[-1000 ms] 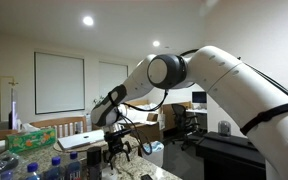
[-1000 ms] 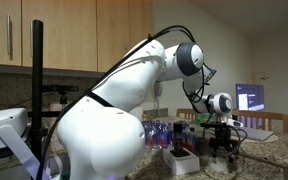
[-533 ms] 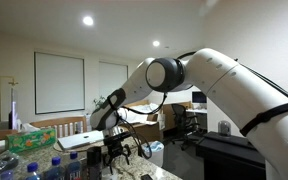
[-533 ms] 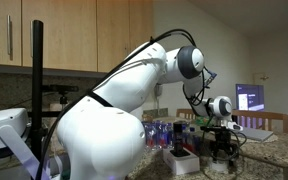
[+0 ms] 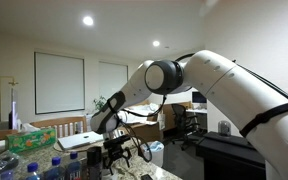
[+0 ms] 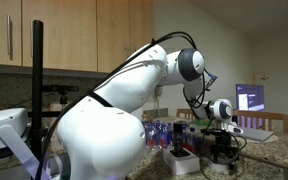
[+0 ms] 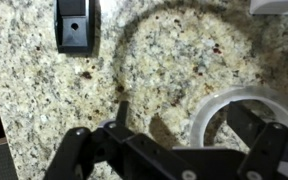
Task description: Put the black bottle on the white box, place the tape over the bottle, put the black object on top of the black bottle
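Observation:
In the wrist view my gripper (image 7: 178, 108) hangs open low over the granite counter (image 7: 164, 50). A whitish ring of tape (image 7: 227, 94) lies flat at the lower right. One finger stands inside the ring and the other outside to its left, so the ring's near wall sits between them, ungripped. The black object (image 7: 73, 25), a flat rectangular piece, lies at the top left. A corner of the white box (image 7: 279, 5) shows at the top right. The black bottle stands on the white box near the gripper in both exterior views. In both exterior views the gripper (image 5: 117, 152) (image 6: 222, 152) is down by the counter.
Several clear bottles with blue caps (image 6: 160, 131) (image 5: 32, 168) stand on the counter to the left of the gripper. A white box-like item (image 6: 181, 161) sits beside it. A black chair (image 5: 228, 152) and desks fill the room beyond the counter's edge.
The arm has sunk slightly toward the counter over the tape. The jaws have stayed open.

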`<action>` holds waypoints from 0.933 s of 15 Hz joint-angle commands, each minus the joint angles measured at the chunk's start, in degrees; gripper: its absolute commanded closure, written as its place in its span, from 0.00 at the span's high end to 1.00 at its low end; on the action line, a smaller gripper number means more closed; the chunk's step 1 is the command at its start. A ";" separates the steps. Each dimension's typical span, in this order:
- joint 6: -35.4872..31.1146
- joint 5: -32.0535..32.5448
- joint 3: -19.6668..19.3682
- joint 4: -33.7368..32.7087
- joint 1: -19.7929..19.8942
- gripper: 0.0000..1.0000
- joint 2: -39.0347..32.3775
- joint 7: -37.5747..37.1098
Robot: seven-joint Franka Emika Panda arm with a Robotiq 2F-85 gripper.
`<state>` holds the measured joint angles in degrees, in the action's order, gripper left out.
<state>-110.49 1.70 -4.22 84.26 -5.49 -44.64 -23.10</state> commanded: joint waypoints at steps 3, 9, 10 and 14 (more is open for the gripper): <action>-1.74 0.26 -1.16 3.20 0.48 0.58 0.47 -0.04; -1.32 -0.33 -0.93 2.82 0.31 0.19 -0.07 -0.32; -1.25 -0.45 -0.79 2.88 0.41 0.13 0.05 -0.08; -0.10 -3.73 0.16 3.94 2.23 0.09 2.22 1.52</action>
<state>-110.85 0.20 -5.11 85.82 -5.02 -44.85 -23.04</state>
